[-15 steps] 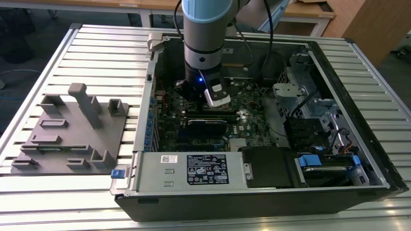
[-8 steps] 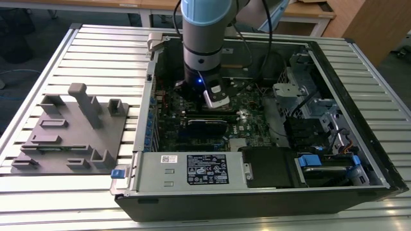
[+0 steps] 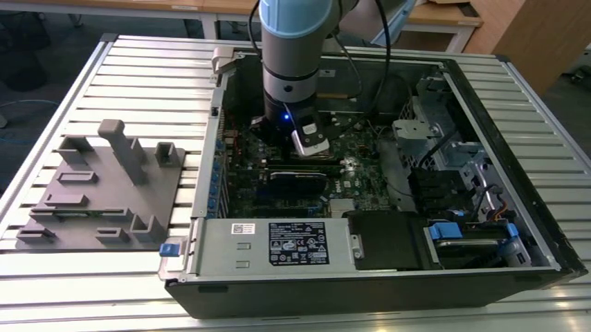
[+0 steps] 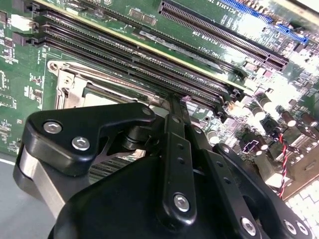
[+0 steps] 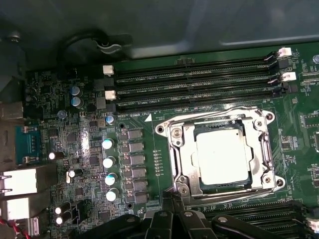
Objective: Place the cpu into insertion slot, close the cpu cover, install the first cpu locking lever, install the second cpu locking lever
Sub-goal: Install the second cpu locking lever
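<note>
Cpu (image 5: 223, 158) sits seated in insertion slot (image 5: 175, 149) under closed cpu cover (image 5: 264, 149), just ahead of the narrow, empty claw (image 5: 172, 199); light, rigid, fragile—handle by edges only.

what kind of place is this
Probably a lab or workshop test bench: an open computer case lies on a slatted metal table, with wooden desks behind and a grey fixture block beside it.

access: open above cpu cover (image 5: 222, 154) | obstacles: memory slots (image 5: 194, 82) (flanking)
</note>
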### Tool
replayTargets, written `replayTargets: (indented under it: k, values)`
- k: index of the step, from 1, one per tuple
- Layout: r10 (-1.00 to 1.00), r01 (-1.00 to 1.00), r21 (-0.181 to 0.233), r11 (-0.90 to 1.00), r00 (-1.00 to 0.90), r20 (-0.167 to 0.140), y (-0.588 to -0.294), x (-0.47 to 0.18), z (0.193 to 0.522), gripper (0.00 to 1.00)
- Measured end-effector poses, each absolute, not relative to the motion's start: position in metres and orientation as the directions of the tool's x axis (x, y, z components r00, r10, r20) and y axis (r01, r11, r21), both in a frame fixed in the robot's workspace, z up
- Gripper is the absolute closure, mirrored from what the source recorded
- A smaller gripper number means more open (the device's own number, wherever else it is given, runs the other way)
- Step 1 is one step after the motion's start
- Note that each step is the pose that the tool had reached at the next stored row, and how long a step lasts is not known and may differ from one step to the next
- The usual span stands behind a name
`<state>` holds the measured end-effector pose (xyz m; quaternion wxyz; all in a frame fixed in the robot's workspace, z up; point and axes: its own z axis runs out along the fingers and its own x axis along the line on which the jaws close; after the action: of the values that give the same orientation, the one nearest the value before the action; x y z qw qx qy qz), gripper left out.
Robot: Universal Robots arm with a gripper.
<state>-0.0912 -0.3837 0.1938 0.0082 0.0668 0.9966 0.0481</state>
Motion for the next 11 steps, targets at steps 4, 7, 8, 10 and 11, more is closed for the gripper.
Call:
replayTargets:
  k: [4, 7, 8, 10, 11]
  values:
    - [0.134, 0.132, 0.097, 0.986, -0.991, -0.010, -0.384, -0.091, 0.199, 0.90]
    - [0.134, 0.132, 0.097, 0.986, -0.991, -0.010, -0.384, -0.091, 0.207, 0.90]
    - [0.134, 0.132, 0.097, 0.986, -0.991, -0.010, -0.384, -0.091, 0.209, 0.90]
    - [0.134, 0.132, 0.097, 0.986, -0.991, -0.010, -0.384, -0.091, 0.214, 0.90]
    - [0.134, 0.132, 0.097, 0.986, -0.991, -0.010, -0.384, -0.091, 0.216, 0.90]
